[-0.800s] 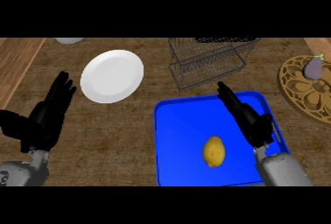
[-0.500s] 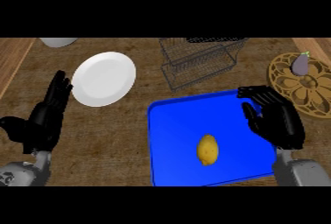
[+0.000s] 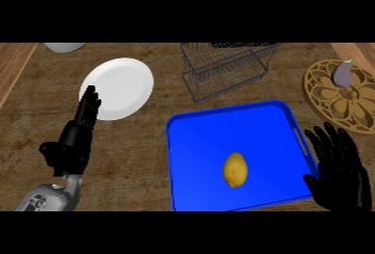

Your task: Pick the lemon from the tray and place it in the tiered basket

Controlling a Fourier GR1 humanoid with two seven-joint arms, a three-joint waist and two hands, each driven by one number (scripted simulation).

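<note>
Step in hand, as judged: approach, grasp not yet begun. The small yellow oval lemon [image 3: 234,169] lay on the glossy blue rectangular tray [image 3: 192,130], right of centre and toward the near edge, untouched. The black right hand [image 3: 338,171] was at the tray's right rim, fingers straight and spread, holding nothing. The black left hand [image 3: 73,144] rested open at the view's left, fingertips over the edge of the smooth round white plate [image 3: 121,84]. The dark wire tiered basket [image 3: 225,68] stood just beyond the tray's far edge on the wood-grain counter [image 3: 139,163]. Next move probably calls for the right hand to shift left over the lemon and curl round it.
</note>
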